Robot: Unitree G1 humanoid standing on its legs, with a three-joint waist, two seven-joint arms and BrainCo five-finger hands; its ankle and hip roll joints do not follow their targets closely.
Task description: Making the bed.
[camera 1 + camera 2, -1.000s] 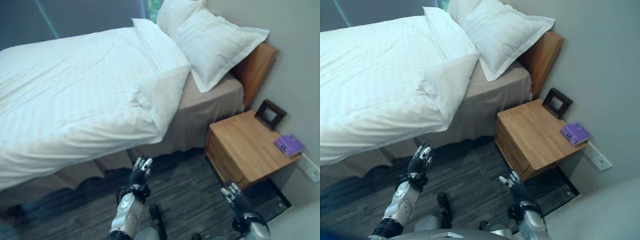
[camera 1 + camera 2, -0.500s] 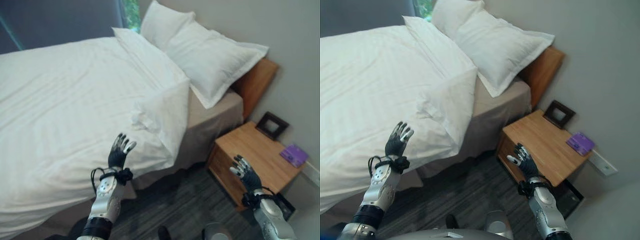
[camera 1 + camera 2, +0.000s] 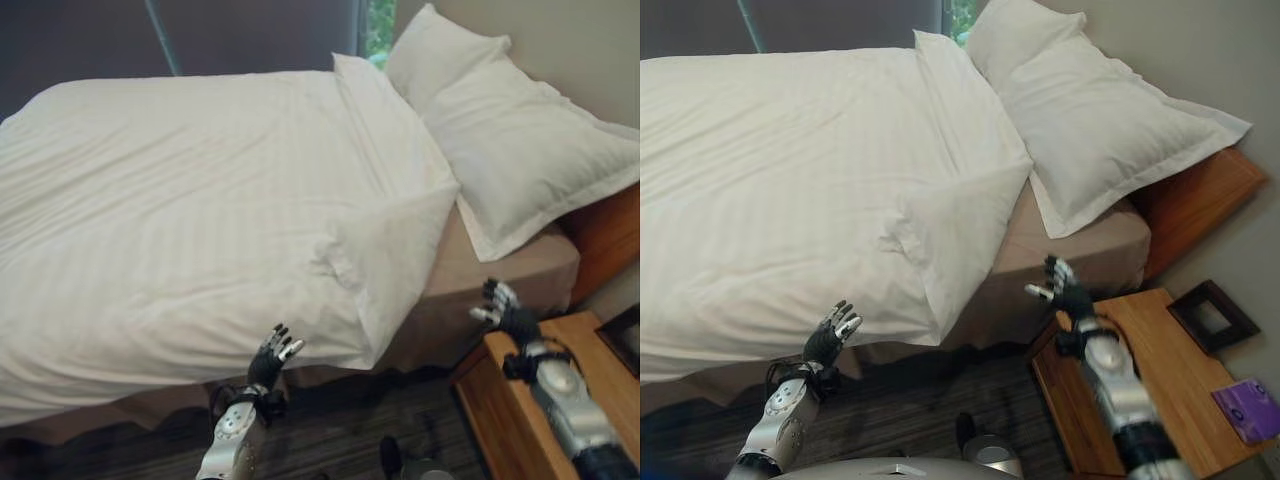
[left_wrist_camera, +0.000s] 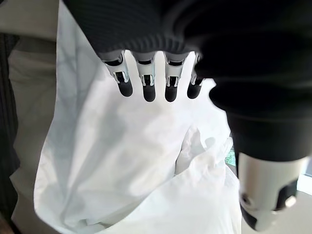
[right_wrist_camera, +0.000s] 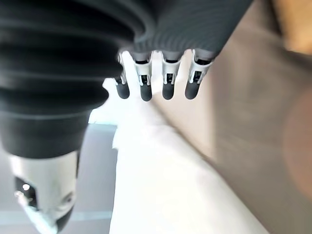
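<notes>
Closest to the robot, the left hand [image 3: 268, 366] is held up just in front of the near edge of the white duvet [image 3: 200, 210]. Its fingers [image 4: 146, 85] are straight and spread, and they hold nothing. They are near the duvet but not touching it. In the left wrist view the duvet's folded corner lies a little way past the fingertips.

The right hand [image 3: 1065, 293] is raised beside the bed [image 3: 1080, 262], over the near corner of the wooden nightstand [image 3: 1160, 385]. Its fingers [image 5: 168, 83] are also straight and open, with nothing in them. They point toward the tan side of the bed, and the duvet's turned-back corner [image 3: 965, 230] is off to the left of this hand, well apart from it.

On the nightstand, a dark picture frame [image 3: 1212, 315] stands near the wall, and a small purple box [image 3: 1246, 408] lies nearer than the frame.

The duvet covers most of the bed. Its corner near the pillows is folded back, so the tan sheet shows there. Beyond that corner, two white pillows [image 3: 1110, 120] rest at the head of the bed, against the wooden headboard [image 3: 1200, 200].
</notes>
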